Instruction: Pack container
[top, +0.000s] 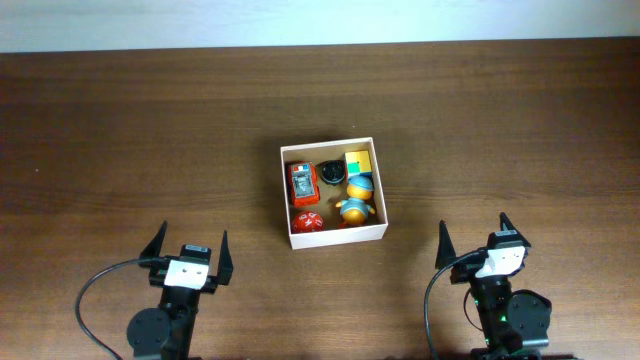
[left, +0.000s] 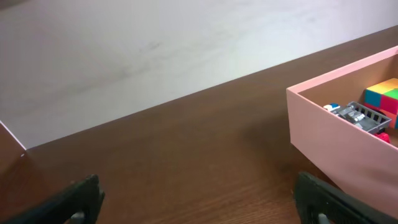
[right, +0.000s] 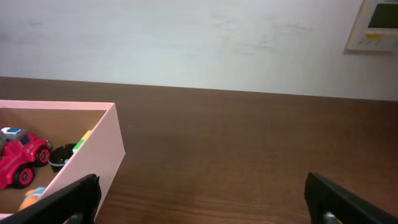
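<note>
The container (top: 336, 236) is a square shallow box with white walls and a tan inside, at the table's middle. In it lie a red toy truck (top: 302, 184), a black round toy (top: 331, 174), a multicoloured cube (top: 358, 163), an orange-and-blue figure (top: 356, 201) and a red ball-like toy (top: 308, 222). The box shows at the right of the left wrist view (left: 323, 134) and at the left of the right wrist view (right: 93, 155). My left gripper (top: 187, 250) is open and empty at the front left. My right gripper (top: 478, 240) is open and empty at the front right.
The brown wooden table (top: 150, 130) reaches back to a white wall. A white wall panel (right: 375, 25) shows in the right wrist view. Black cables run from both arm bases at the front edge.
</note>
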